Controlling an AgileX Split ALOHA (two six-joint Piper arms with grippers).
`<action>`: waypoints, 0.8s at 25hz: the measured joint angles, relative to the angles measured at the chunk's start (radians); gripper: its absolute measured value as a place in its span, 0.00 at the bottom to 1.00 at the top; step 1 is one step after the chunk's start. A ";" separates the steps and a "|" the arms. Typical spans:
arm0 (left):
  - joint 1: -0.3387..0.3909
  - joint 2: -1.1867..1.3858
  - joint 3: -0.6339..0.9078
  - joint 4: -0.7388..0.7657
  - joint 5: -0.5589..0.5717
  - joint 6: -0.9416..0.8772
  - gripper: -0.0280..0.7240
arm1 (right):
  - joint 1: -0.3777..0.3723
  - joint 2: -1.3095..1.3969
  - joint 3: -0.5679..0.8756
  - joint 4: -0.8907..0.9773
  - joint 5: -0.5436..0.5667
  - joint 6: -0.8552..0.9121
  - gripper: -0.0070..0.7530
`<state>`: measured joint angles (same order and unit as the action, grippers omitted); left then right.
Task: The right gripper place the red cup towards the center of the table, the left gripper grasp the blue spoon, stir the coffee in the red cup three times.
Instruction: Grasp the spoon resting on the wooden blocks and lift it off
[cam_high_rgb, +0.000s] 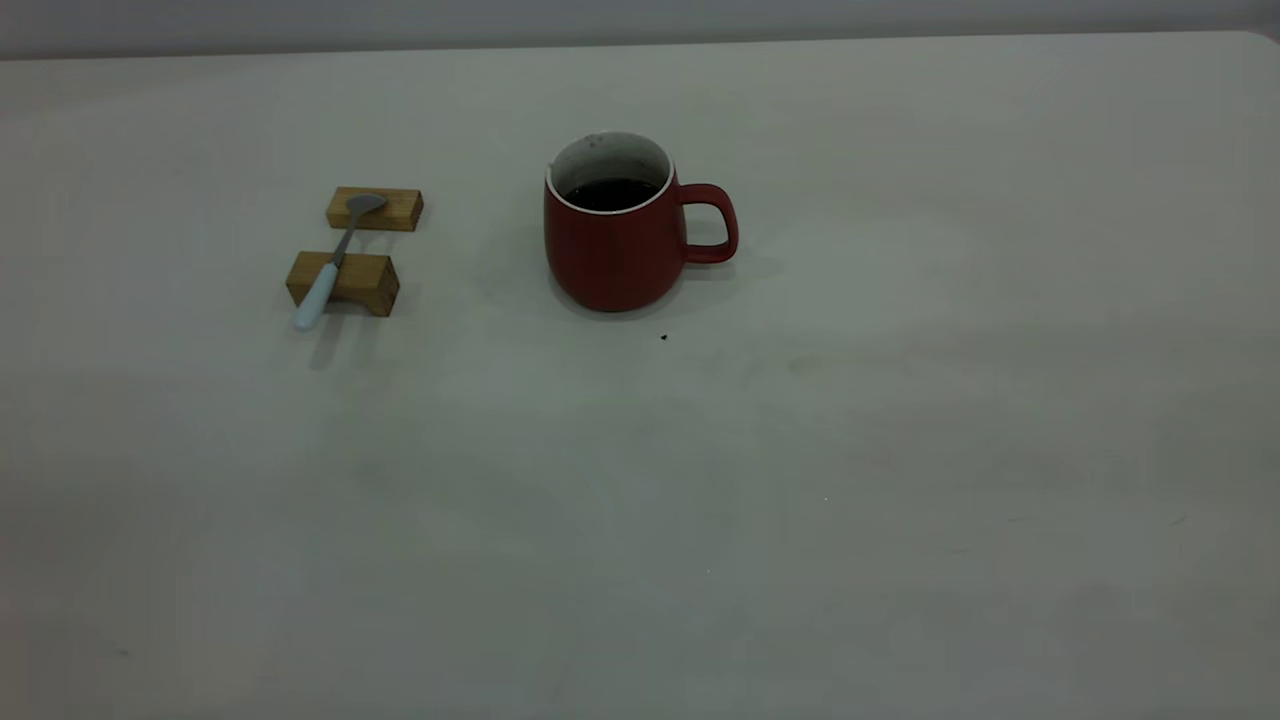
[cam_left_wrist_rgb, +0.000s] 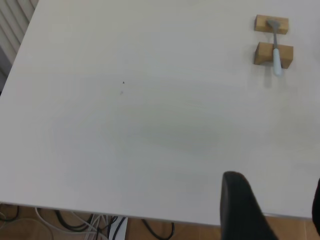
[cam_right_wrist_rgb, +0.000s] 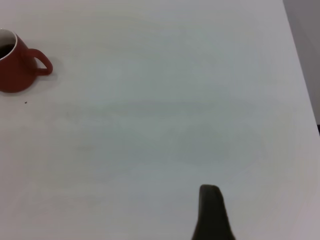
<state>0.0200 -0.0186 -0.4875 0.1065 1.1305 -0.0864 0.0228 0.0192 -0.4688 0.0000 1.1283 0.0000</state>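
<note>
The red cup (cam_high_rgb: 615, 250) stands upright near the middle of the table (cam_high_rgb: 800, 500), handle toward the right arm's side, with dark coffee (cam_high_rgb: 612, 193) inside. The blue spoon (cam_high_rgb: 335, 262) lies across two wooden blocks to the cup's left. Neither gripper shows in the exterior view. The left wrist view has the spoon (cam_left_wrist_rgb: 275, 50) far off, and my left gripper (cam_left_wrist_rgb: 275, 200) hangs open and empty over the table's near edge. My right gripper (cam_right_wrist_rgb: 265, 205) shows one finger (cam_right_wrist_rgb: 210, 215), with bare table beside it. It is open and far from the cup (cam_right_wrist_rgb: 15, 67).
The two wooden blocks (cam_high_rgb: 380, 208) (cam_high_rgb: 355, 285) hold the spoon off the table. A tiny dark speck (cam_high_rgb: 663, 337) lies just in front of the cup. Cables (cam_left_wrist_rgb: 75, 222) hang below the table's edge in the left wrist view.
</note>
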 joint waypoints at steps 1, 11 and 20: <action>0.000 0.000 0.000 0.000 0.000 0.000 0.60 | 0.000 0.000 0.000 0.000 0.000 0.000 0.77; 0.000 0.189 -0.061 0.011 -0.041 -0.001 0.65 | 0.000 0.000 0.000 0.000 0.000 0.000 0.77; 0.000 0.729 -0.202 -0.027 -0.181 -0.069 0.70 | 0.000 0.000 0.000 0.000 0.000 0.000 0.77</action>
<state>0.0200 0.7104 -0.6890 0.0796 0.9499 -0.1552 0.0228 0.0189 -0.4688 0.0000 1.1283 0.0000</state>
